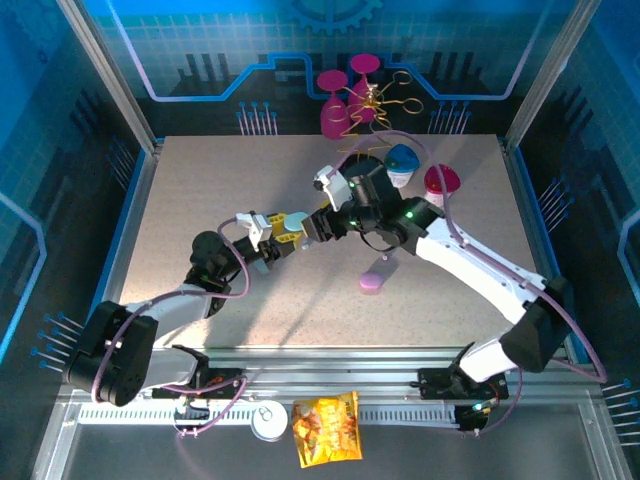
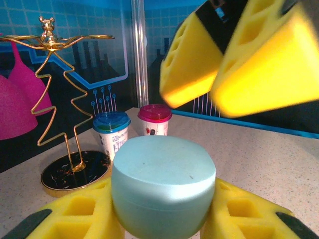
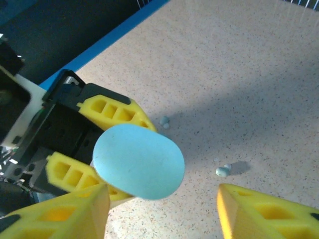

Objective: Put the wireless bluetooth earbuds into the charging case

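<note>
My left gripper (image 1: 278,238) is shut on a pale blue pill-shaped charging case (image 1: 288,232), held above the middle of the table. In the left wrist view the case (image 2: 163,181) sits with its lid closed between the two yellow fingers (image 2: 75,214). My right gripper (image 1: 322,224) hovers just right of the case, and its yellow fingers (image 2: 249,64) hang above the case. In the right wrist view the right gripper (image 3: 162,216) stands open, the case (image 3: 138,162) near its left finger (image 3: 65,216). Two tiny pale blue earbuds (image 3: 164,121) (image 3: 222,171) lie on the table below.
A lilac case (image 1: 372,282) lies on the table right of centre. At the back stand a gold wire stand (image 1: 370,100), pink glasses (image 1: 335,110), a blue-lidded cup (image 1: 403,160) and a red-lidded cup (image 1: 440,182). A snack bag (image 1: 325,428) lies by the near rail.
</note>
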